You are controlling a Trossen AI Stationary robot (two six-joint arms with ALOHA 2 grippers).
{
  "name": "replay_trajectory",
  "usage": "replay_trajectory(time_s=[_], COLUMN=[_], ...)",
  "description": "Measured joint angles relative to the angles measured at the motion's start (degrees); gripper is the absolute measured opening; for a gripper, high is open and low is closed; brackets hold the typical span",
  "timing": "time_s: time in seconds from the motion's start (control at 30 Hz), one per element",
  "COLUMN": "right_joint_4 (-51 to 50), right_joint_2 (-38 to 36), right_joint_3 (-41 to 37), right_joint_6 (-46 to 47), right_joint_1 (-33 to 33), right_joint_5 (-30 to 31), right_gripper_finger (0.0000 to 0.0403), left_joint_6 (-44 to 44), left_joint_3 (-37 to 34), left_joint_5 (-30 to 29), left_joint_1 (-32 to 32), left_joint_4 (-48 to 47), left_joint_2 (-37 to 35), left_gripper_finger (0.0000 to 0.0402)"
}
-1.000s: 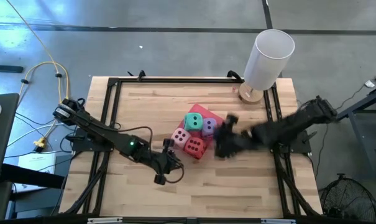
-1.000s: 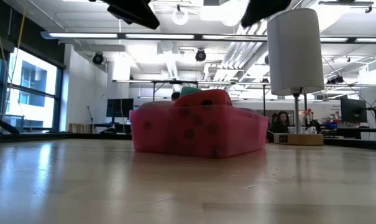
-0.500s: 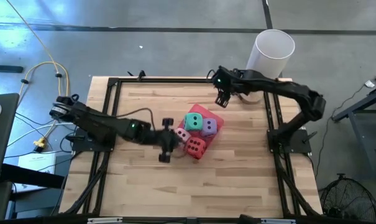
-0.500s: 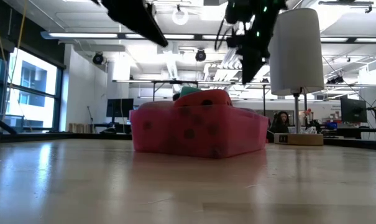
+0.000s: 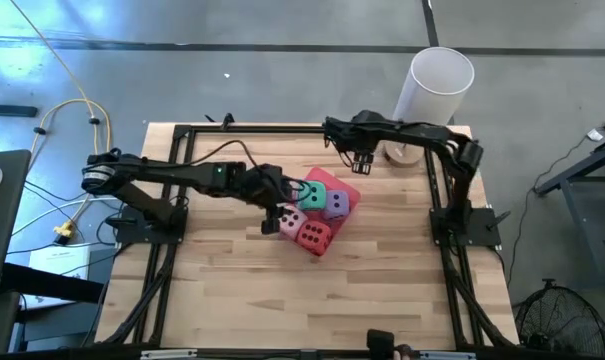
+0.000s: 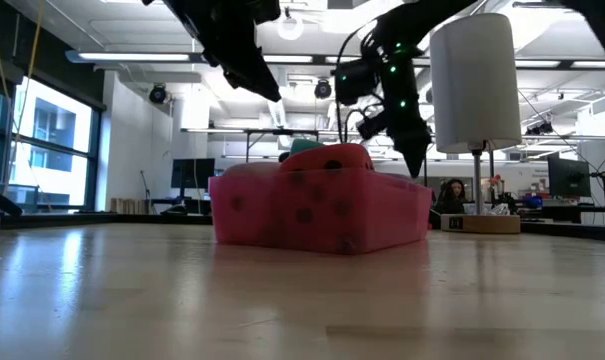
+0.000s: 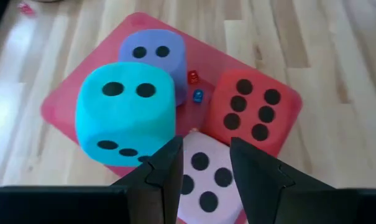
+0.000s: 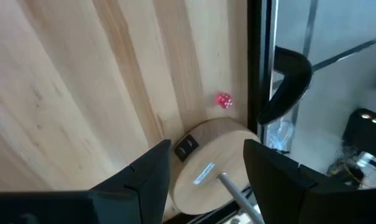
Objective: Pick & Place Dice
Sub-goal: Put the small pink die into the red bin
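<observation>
1. Dice sit bunched on the pink tray point(image 5: 348, 190), mid-table: teal die point(image 7: 125, 112) and purple die point(image 7: 153, 55) on the far side of the bunch, red die point(image 7: 250, 115) and pale pink die point(image 7: 206, 177) on the near side. Faces look to be touching or nearly so. In the low view they read as one pink/red lump w/ teal poking over the top.
2. Left gripper point(image 7: 203, 168) hangs well above the pale pink die, fingers parted w/ a gap between them, nothing held. Gap looks narrower than a die, so prob needs to widen before going down.
3. Right gripper point(image 8: 206, 171) is well apart from the dice, over the table's far part, left of the round wooden lamp base point(image 8: 215, 168); fingers apart, empty. A tiny red die point(image 8: 224, 101) lies on the wood beside that base.
4. Handling (judgement): dice look like soft foam, so light, squashy, not fragile. Matte surface prob grips OK, but a hard squeeze would deform it.
5. Where to grab: two opposite flat faces, mid-height, not corners. Pale pink die's outer side is free; its inner sides crowd the teal and red ones, so fingers risk nudging the neighbours.
</observation>
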Motion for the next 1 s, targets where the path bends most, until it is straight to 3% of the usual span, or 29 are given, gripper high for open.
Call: replay_trajectory(time_s=[0.33,0.4,0.5,1.0], right_joint_4=[-3.48,-3.28,-2.90,-3.78], right_joint_2=[7.56,8.84,10.90,15.62], right_joint_3=[8.06,8.86,9.13,9.11], right_joint_6=[-0.43,-0.42,0.00,-1.38], right_joint_1=[-1.91,-2.39,-3.28,-8.60], right_joint_5=[-2.73,-6.01,-8.98,-10.62], right_gripper_finger=[0.0192,0.0192,0.0192,0.0192], left_joint_6=[2.42,2.79,2.54,-0.94], left_joint_3=[0.00,0.00,0.00,0.00], left_joint_5=[3.33,3.33,3.14,2.96], left_joint_1=[0.56,0.57,1.02,2.84], left_joint_4=[-3.88,-4.07,-4.05,3.00], left_joint_2=[0.02,0.02,0.02,0.02], left_gripper_finger=[0.0127,0.0127,0.0127,0.0127])
